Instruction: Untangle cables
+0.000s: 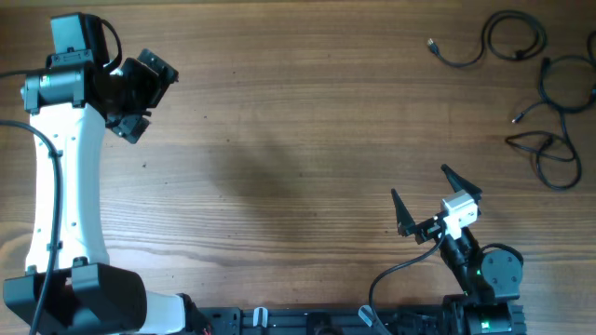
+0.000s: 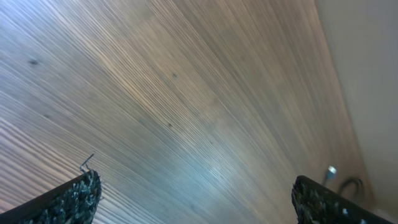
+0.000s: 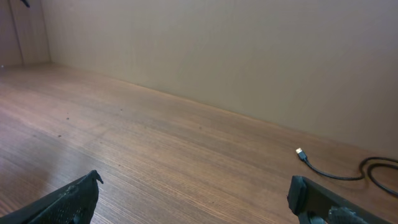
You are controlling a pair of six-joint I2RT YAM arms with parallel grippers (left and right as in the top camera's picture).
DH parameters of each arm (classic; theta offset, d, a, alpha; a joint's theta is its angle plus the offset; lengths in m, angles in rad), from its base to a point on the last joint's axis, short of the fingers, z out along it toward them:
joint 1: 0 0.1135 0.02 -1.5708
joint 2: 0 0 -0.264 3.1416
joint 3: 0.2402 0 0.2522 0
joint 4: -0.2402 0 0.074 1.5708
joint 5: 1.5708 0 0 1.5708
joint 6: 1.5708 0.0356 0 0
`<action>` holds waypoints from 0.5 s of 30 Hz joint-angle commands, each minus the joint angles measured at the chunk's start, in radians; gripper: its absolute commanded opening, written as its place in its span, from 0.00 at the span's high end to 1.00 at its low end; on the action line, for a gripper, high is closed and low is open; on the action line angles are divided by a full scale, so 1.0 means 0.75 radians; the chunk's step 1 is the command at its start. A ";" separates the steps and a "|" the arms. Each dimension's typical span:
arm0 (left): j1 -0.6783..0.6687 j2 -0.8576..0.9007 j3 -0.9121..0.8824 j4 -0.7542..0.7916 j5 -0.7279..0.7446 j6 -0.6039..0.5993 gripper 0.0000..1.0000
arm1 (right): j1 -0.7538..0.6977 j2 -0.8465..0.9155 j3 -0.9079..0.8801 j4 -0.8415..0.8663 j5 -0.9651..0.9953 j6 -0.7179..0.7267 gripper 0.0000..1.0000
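Note:
Two thin black cables lie apart at the table's far right in the overhead view: one looped cable (image 1: 503, 39) with a plug end at the back, and one coiled cable (image 1: 568, 84) by the right edge. My left gripper (image 1: 140, 93) is open and empty at the far left. My right gripper (image 1: 433, 200) is open and empty at the front right, well short of the cables. The right wrist view shows one cable's plug end (image 3: 300, 152) ahead. The left wrist view shows a plug tip (image 2: 331, 172) near the wall.
The wooden table (image 1: 298, 140) ends at a beige wall (image 3: 249, 56) at the back. The white left arm (image 1: 65, 186) runs along the left side. The right arm's base (image 1: 489, 274) sits at the front edge.

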 commanded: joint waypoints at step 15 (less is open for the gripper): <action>-0.272 -0.801 -0.805 0.837 -0.143 0.883 0.00 | 0.005 -0.015 -0.002 0.007 -0.021 0.026 0.00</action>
